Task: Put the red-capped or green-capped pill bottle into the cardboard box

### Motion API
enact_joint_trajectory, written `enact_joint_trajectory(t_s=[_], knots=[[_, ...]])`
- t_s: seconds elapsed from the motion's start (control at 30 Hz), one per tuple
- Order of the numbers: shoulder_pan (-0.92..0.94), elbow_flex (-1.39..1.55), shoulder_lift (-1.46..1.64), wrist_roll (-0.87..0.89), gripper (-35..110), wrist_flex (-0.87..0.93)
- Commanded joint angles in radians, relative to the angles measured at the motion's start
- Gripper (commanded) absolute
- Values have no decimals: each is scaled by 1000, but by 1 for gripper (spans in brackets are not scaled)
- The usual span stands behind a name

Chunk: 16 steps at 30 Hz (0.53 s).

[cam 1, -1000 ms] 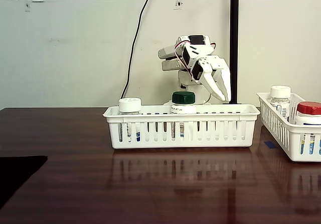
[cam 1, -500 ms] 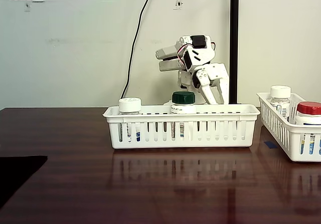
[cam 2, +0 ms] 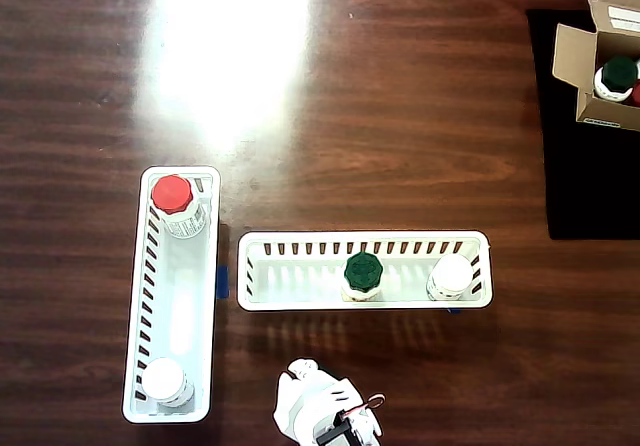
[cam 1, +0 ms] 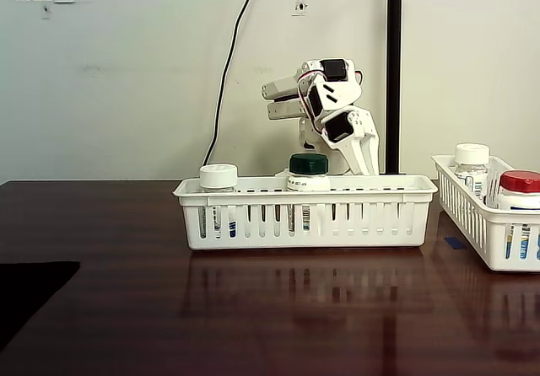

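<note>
1. Dark, glossy wooden table (cam 1: pixel 110 308) under a pale wall; black cable and black pole (cam 1: pixel 393 72) behind.
2. White slotted basket (cam 1: pixel 305 212) mid-table in the fixed view, long side to the camera; same basket lying crosswise in the overhead view (cam 2: pixel 300 299).
3. Inside it, upright: pill bottle (cam 1: pixel 308 174) with dark green cap, near the middle; same bottle in the overhead view (cam 2: pixel 362 275). Beside it, well apart, a white-capped bottle (cam 1: pixel 218 182).
4. Behind the basket, white arm folded, gripper (cam 1: pixel 363 161) pointing down just right of the green cap, tips near the basket's back rim. Fingers close together, nothing seen between them; open or closed, cannot tell.
5. At the right edge in the fixed view, second white basket (cam 1: pixel 485 228) holding a red-capped bottle (cam 1: pixel 520 192) and another white-capped one (cam 1: pixel 472 163).
6. Top right in the overhead view: cardboard box (cam 2: pixel 572 58) with flaps up, on a black mat (cam 2: pixel 590 181), well apart from the baskets; green-capped bottle (cam 2: pixel 617 76) already inside.
</note>
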Motion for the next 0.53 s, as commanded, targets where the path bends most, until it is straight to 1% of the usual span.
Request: enact_joint_trajectory(t_s=[0.0, 0.2, 0.5], knots=[[-26, -3, 83, -107, 0, 14], [-26, -3, 83, -187, 0, 14], [-26, -3, 83, -236, 0, 14]])
